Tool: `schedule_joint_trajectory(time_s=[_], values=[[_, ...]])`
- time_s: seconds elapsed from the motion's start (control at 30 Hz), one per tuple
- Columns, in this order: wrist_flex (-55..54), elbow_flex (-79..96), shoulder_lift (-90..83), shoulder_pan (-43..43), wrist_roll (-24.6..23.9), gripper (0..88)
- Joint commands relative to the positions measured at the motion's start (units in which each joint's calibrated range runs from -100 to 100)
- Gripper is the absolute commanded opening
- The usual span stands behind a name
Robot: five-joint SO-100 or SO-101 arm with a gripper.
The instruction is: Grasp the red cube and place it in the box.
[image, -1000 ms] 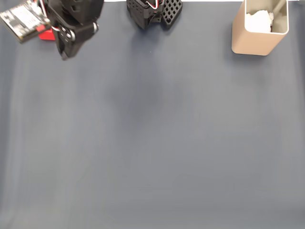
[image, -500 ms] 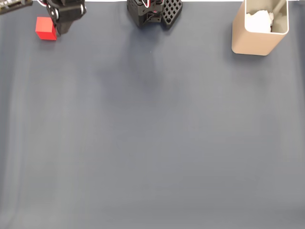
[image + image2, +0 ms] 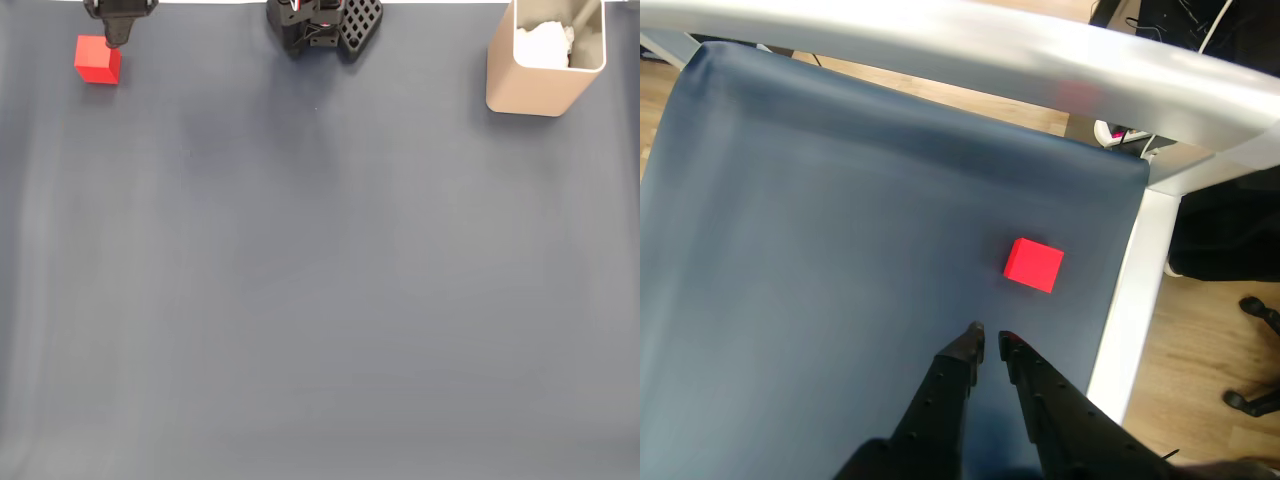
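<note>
We see the dark blue-grey mat covering the table, with the white frame rail along its far edge in the wrist view. The box stands upright at the top right of the fixed view, with something white and crumpled inside. The arm base sits at top centre. The gripper hangs above the mat in the wrist view, fingertips nearly together with a thin gap, holding nothing. The red cube rests on the mat at the top left of the fixed view, well apart from the box. In the wrist view we see it just ahead of the fingertips, slightly right, not touching.
</note>
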Motion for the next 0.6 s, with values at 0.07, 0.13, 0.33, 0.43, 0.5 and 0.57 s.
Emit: schedule_joint_trajectory(time_s=[0.07, 0.13, 0.33, 0.43, 0.5, 0.57], values=[[-0.9, 0.5, -2.3, 1.9, 0.0, 8.7], [-0.9, 0.9, -2.3, 2.5, 0.0, 10.7], [-2.5, 3.0, -1.9, 4.4, -1.4, 17.1], [-3.2, 4.0, -1.8, 5.0, -1.5, 17.7], [-3.2, 4.5, -1.7, 5.6, -1.4, 18.4], [-3.2, 4.8, -1.4, 6.0, -1.4, 19.8]])
